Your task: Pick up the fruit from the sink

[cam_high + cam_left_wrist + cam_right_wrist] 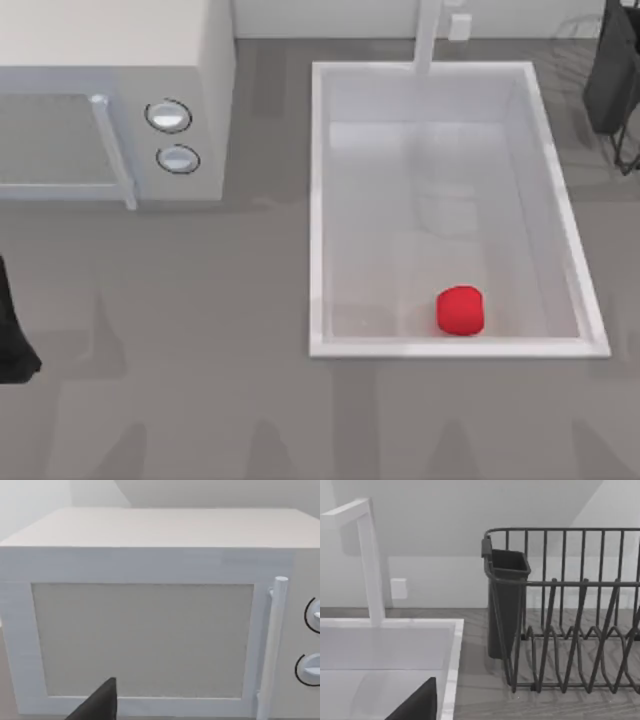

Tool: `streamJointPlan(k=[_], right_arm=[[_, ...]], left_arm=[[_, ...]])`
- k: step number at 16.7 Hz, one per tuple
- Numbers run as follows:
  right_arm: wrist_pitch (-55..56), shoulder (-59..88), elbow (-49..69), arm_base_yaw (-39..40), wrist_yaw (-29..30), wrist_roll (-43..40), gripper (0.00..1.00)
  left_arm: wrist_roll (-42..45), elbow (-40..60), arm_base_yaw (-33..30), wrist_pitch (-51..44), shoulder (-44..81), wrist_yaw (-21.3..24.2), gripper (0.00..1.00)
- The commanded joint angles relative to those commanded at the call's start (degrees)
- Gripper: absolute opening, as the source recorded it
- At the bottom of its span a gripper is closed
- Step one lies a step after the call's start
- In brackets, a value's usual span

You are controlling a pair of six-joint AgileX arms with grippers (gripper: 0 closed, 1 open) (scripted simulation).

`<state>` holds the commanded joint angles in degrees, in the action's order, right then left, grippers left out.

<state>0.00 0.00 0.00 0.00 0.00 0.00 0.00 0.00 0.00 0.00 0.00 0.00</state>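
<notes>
Looking down from above, the red fruit (pixel 461 310) sits in the white sink (pixel 318 200), near its front wall. A microwave (pixel 150 100) stands to the left. The left wrist view faces the microwave door (pixel 142 640). The right wrist view shows the faucet (pixel 370 565) and a dark dish rack (pixel 560 615). I cannot tell how either claw stands.

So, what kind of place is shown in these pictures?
Most likely a kitchen counter, in simulation: a white sink with a faucet holding a red fruit, a microwave beside it, and a dark dish rack.
</notes>
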Motion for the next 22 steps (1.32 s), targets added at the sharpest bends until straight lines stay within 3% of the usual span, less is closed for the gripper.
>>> streamJointPlan(k=[13,17,22], right_arm=[[-1.0,1.7,1.6,0.4,0.0,0.5,1.00],[-7.1,12.5,10.6,3.0,0.0,3.1,1.00],[-19.7,36.9,29.7,8.4,0.0,8.7,1.00]], left_arm=[[0.0,0.0,0.0,0.0,0.0,0.0,1.00],[0.0,0.0,0.0,0.0,0.0,0.0,1.00],[0.0,0.0,0.0,0.0,0.0,0.0,1.00]])
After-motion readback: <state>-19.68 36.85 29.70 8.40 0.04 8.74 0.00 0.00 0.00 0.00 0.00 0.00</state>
